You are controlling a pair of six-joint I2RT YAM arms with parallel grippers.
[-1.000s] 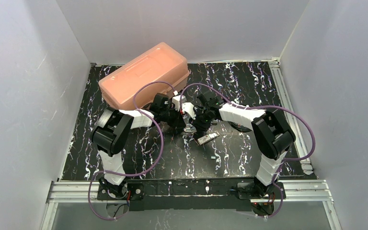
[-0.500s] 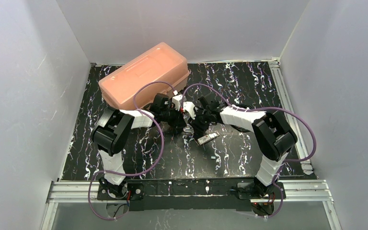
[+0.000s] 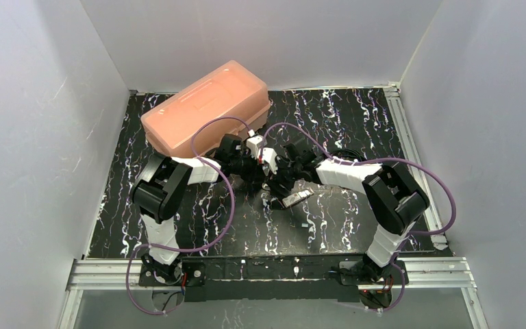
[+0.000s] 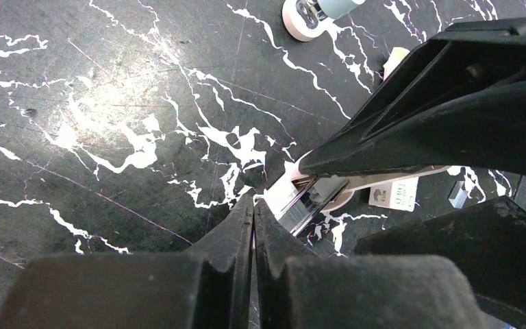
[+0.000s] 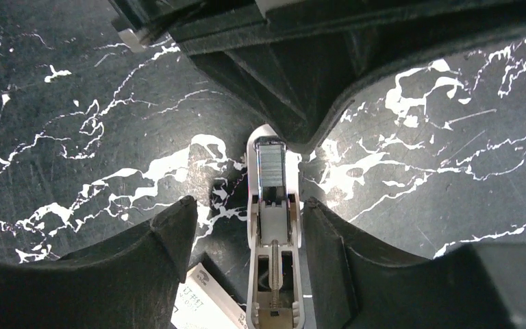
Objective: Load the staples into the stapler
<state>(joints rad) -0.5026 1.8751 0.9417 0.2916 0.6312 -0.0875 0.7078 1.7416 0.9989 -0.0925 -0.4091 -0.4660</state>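
Note:
The stapler (image 3: 296, 199) lies open on the black marbled table between the two arms. In the right wrist view the stapler (image 5: 274, 233) shows its white body, spring and pusher, with a silvery strip of staples (image 5: 272, 168) in the front of the channel. My right gripper (image 5: 246, 203) is open and straddles the stapler, low over it. My left gripper (image 4: 253, 205) is shut with nothing seen between its tips, which sit right beside the stapler's front end (image 4: 311, 199). In the top view both grippers (image 3: 264, 179) (image 3: 281, 185) meet just above the stapler.
A small white staple box (image 4: 394, 194) lies next to the stapler and shows in the right wrist view (image 5: 202, 305). A white roll (image 4: 305, 15) lies farther off. A large pink plastic case (image 3: 205, 110) stands at the back left. White walls surround the table.
My right arm has stretched a little to the left, bringing its gripper closer over the stapler. The left arm and the stapler have hardly moved.

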